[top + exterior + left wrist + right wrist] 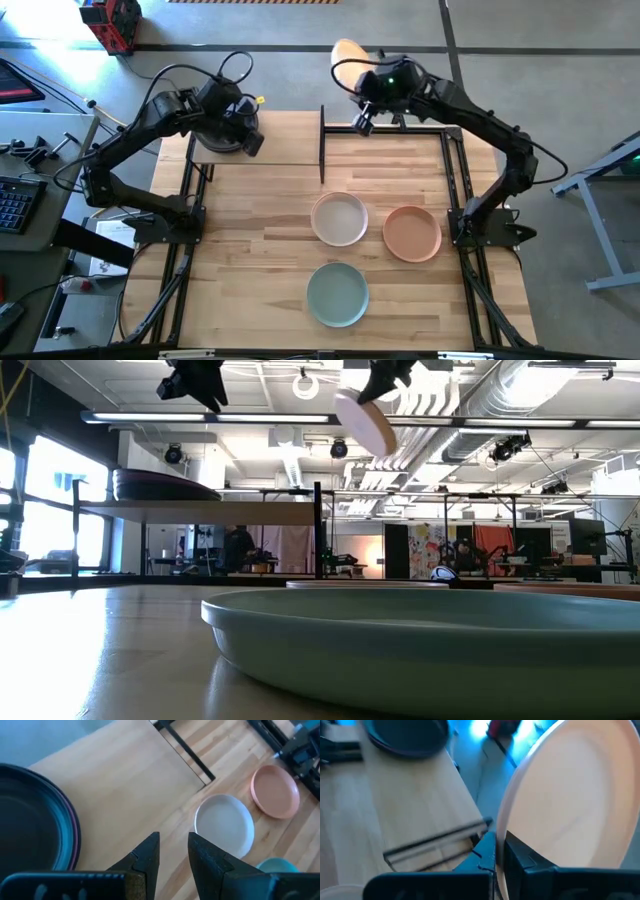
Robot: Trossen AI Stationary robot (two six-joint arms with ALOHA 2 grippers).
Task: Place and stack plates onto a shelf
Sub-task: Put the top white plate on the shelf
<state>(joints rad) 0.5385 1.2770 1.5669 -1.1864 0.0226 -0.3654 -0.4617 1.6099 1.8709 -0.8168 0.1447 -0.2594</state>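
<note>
My right gripper [362, 90] is shut on a beige plate [347, 60], high over the table's far edge, right of the shelf's black upright bar [322, 145]. The plate shows tilted in the low view [364, 420]. My left gripper [173, 851] is open and empty above the pale shelf plank [280, 140], beside a stack of dark plates [215, 135] with a purple rim [75, 832] that rests on the plank. A cream plate [339, 218], a terracotta plate [412, 233] and a sage green plate [337, 293] lie flat on the tabletop. My right gripper pinches the beige plate's rim [506, 832] between its two fingers, one finger on each face. The plate is lifted clear of everything and hangs tilted, nearly on edge, below the gripper [385, 375].
The shelf stands at the table's far left, on black metal uprights [317, 530]. Black frame bars run along the table's left [190, 200] and right [455, 190] sides. The green plate fills the near part of the low view [430, 640].
</note>
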